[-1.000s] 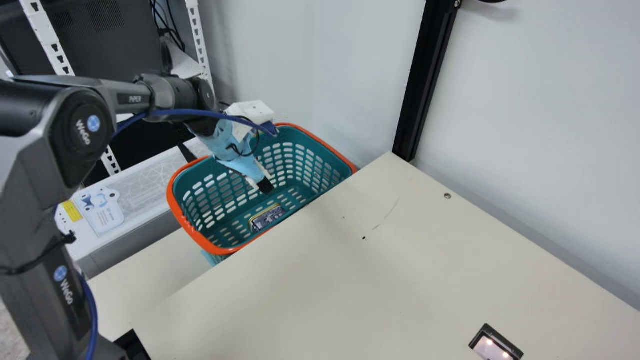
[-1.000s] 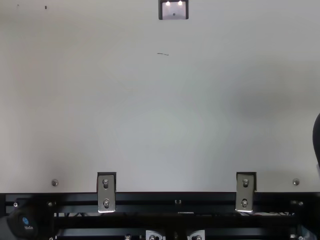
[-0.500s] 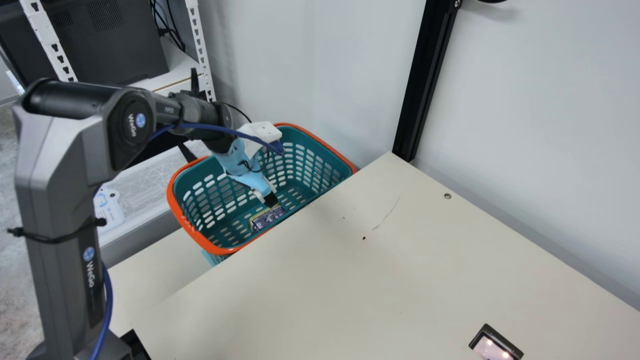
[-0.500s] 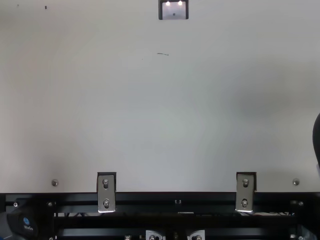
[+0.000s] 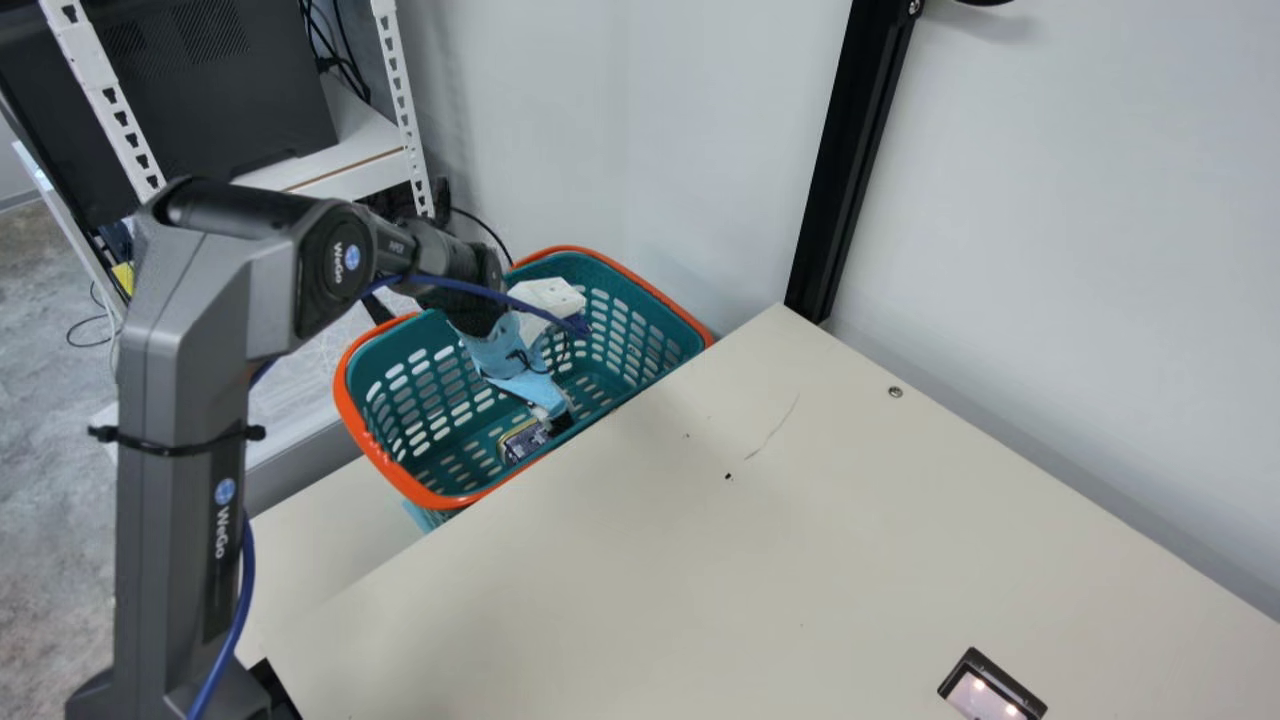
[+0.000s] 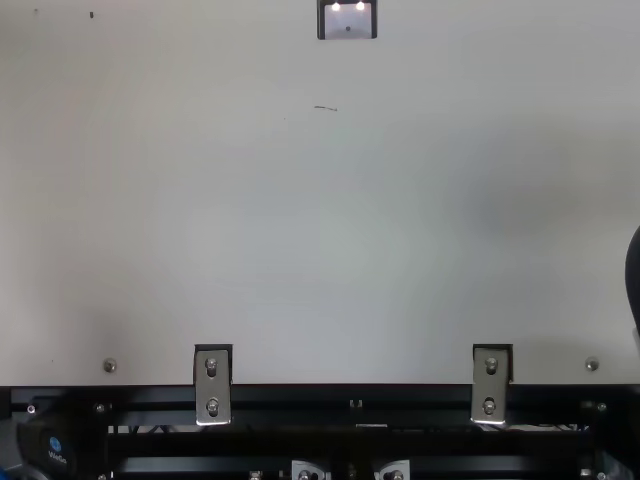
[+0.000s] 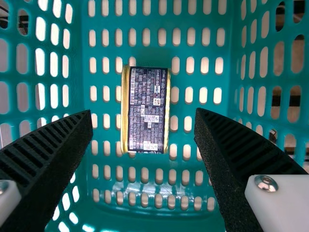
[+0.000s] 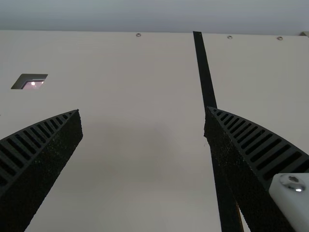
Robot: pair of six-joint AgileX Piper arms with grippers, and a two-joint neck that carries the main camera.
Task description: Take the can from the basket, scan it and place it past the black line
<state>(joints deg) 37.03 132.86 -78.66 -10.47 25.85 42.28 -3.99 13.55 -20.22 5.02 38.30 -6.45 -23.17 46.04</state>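
Open room lies along both long sides of the can point(image 7: 146, 110), between the parted fingers of the left tool point(image 5: 560, 423), but the slotted walls of the basket point(image 5: 400, 346) hem it in, with the desk point(image 5: 620, 560) close beside.

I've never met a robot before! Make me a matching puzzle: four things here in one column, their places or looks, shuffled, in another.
Things:
1. can
2. basket
3. left gripper
4. scanner

Places or looks:
A. dark-framed, with two bright spots of light
B. open, pointing at something with a gold edge
C. lying at the bottom of a container
D. teal, full of slots, with an orange rim

Right pairs: 1-C, 2-D, 3-B, 4-A
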